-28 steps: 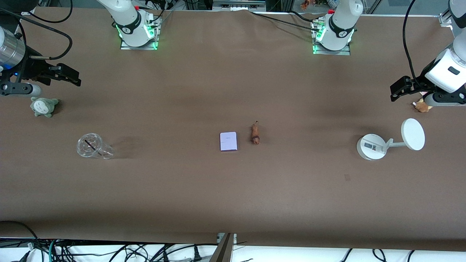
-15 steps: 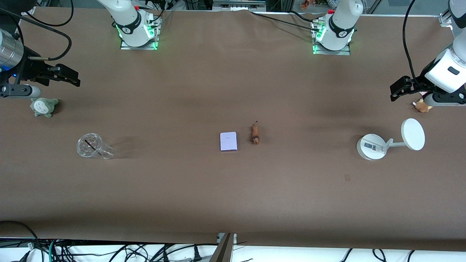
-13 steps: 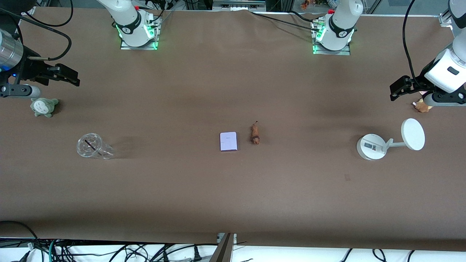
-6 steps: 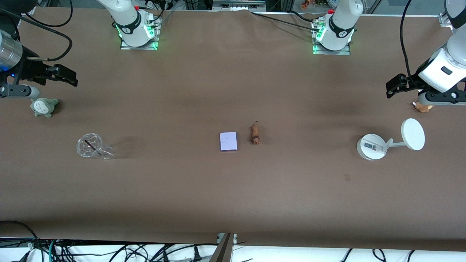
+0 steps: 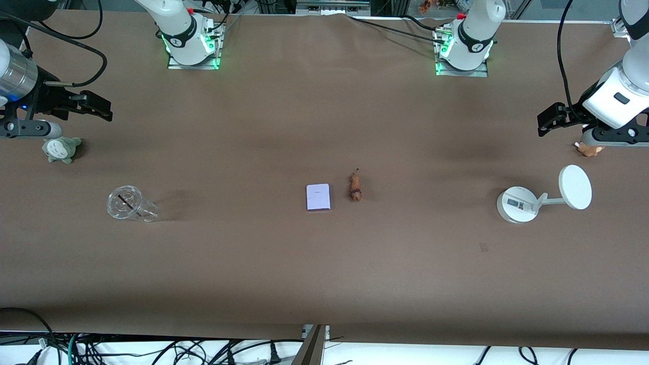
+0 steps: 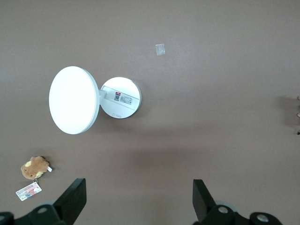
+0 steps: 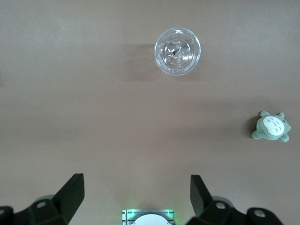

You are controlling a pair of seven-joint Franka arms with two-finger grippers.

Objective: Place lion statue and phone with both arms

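Your left gripper (image 5: pixel 546 120) hangs wide and empty over the table's left-arm end; your right gripper (image 5: pixel 99 107) likewise, wide and empty, over the right-arm end. In the front view, the lion statue (image 5: pixel 355 186) lies toward 8 o'clock of the left gripper, the phone (image 5: pixel 318 196) toward 4 o'clock of the right. Both lie mid-table, near each other, long axes 12-to-6. Neither is held. The statue is on the left arm's side, the phone on the right's.

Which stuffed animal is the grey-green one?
The grey-green plush at the right arm's end of the table, near the clear cup. The other plush is tan.
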